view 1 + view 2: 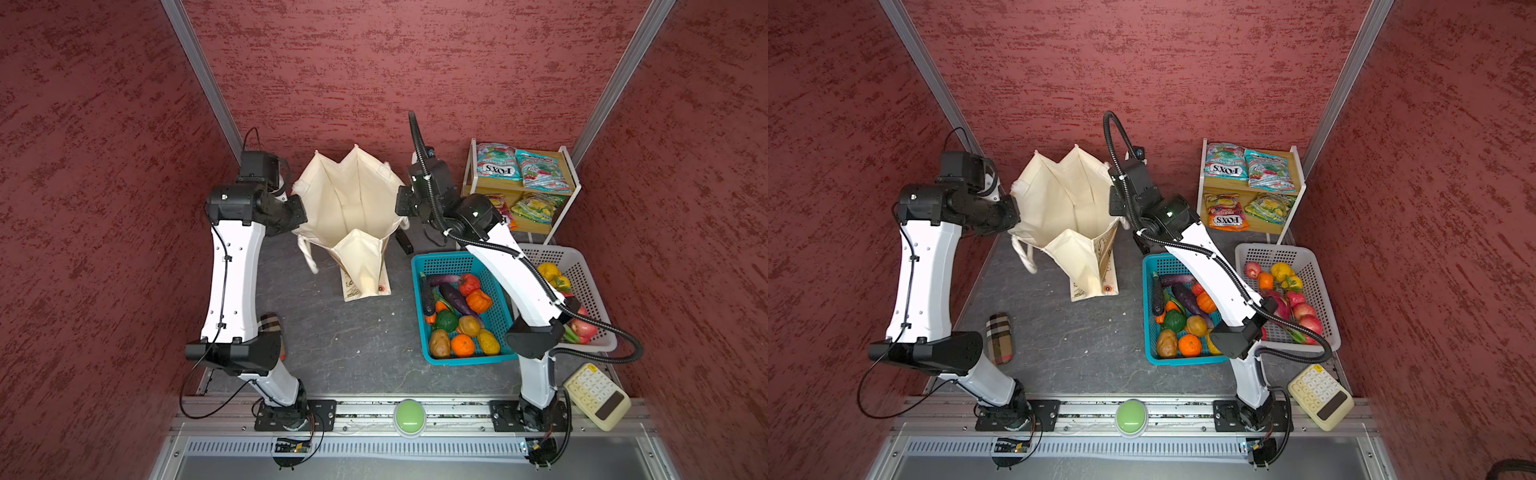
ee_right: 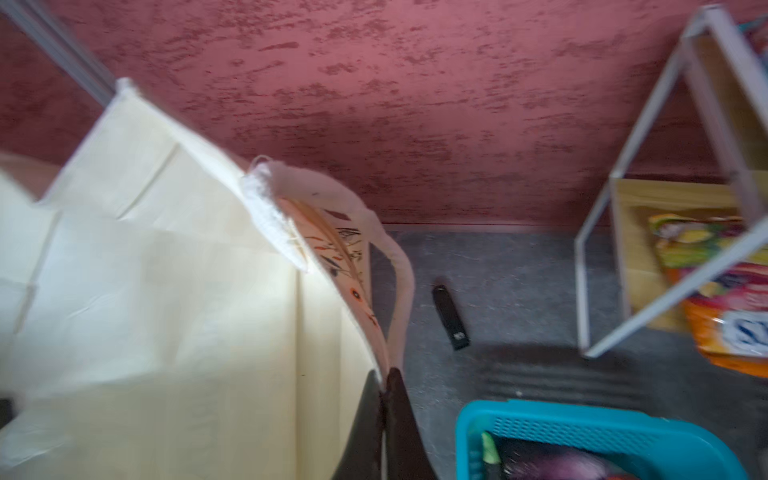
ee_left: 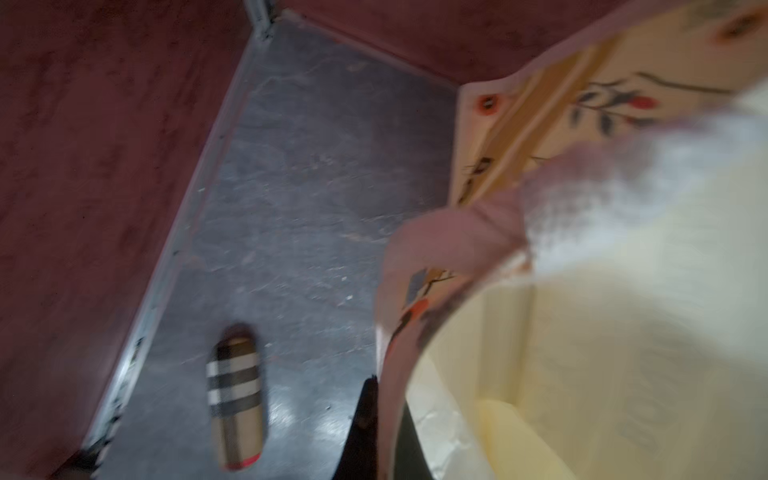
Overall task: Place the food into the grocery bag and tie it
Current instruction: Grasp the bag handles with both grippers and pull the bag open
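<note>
At the near right of the desk (image 1: 353, 340), the teal basket (image 1: 440, 257) holds toy vegetables, among them an orange (image 1: 462, 345) and a pumpkin (image 1: 478, 300). Just beside it, the white basket (image 1: 582, 266) holds red apples (image 1: 1306, 311). Farther back, midway along the far edge, the grocery bag (image 1: 349, 208) stands upright with its mouth spread wide. The left gripper (image 3: 384, 399) is pinched tight on the bag's left rim, with fabric between its fingers. The right gripper (image 2: 384, 382) is clamped the same way on the right rim, beside a rope handle (image 2: 401, 282). In the far right corner, FOX'S packets (image 1: 498, 166) lie on the shelf (image 1: 565, 166), the orange packet (image 1: 1227, 216) on its lower level.
</note>
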Controlling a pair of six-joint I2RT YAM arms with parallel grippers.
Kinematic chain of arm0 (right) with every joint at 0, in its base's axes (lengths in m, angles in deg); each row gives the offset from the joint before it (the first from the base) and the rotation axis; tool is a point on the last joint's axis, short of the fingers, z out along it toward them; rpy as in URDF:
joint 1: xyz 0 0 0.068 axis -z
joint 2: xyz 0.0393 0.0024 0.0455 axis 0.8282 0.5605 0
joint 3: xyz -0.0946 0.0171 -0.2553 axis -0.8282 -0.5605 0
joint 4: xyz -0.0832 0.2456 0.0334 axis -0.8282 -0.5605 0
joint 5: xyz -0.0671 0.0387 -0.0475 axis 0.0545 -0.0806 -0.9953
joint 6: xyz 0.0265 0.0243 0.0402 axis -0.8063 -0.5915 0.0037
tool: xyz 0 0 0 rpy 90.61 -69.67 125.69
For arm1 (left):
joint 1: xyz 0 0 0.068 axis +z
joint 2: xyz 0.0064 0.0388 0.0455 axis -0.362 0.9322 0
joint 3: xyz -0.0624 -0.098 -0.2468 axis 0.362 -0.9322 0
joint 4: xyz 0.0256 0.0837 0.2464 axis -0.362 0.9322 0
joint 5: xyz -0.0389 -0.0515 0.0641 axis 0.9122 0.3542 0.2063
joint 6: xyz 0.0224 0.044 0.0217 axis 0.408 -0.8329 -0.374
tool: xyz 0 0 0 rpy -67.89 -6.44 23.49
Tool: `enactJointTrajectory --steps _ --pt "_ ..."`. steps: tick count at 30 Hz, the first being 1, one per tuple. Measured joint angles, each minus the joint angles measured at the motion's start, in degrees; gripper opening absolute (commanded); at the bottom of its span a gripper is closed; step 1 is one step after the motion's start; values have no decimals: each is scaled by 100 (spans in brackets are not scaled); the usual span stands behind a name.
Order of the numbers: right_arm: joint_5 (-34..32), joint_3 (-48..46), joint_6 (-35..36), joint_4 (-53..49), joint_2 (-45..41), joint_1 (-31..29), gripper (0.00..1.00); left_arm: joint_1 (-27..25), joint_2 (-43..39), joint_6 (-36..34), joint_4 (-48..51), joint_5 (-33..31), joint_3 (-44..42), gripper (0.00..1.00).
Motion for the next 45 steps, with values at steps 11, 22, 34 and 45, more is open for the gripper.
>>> enactJointTrajectory --steps 11,22,34,45 --pt "-1969 -214 -820 -1606 11 -374 0 372 46 -81 352 -1460 -308 0" --pt "-1174 -1268 -398 -1049 -568 -72 0 306 -387 -245 -50 -304 -1180 0" --pt "990 -3329 -763 282 -1528 -39 0 -704 -1486 168 -778 1276 -2933 0" --pt "1733 -5029 -1508 1657 -2020 -127 0 -640 -1709 175 -1165 1563 -3582 3"
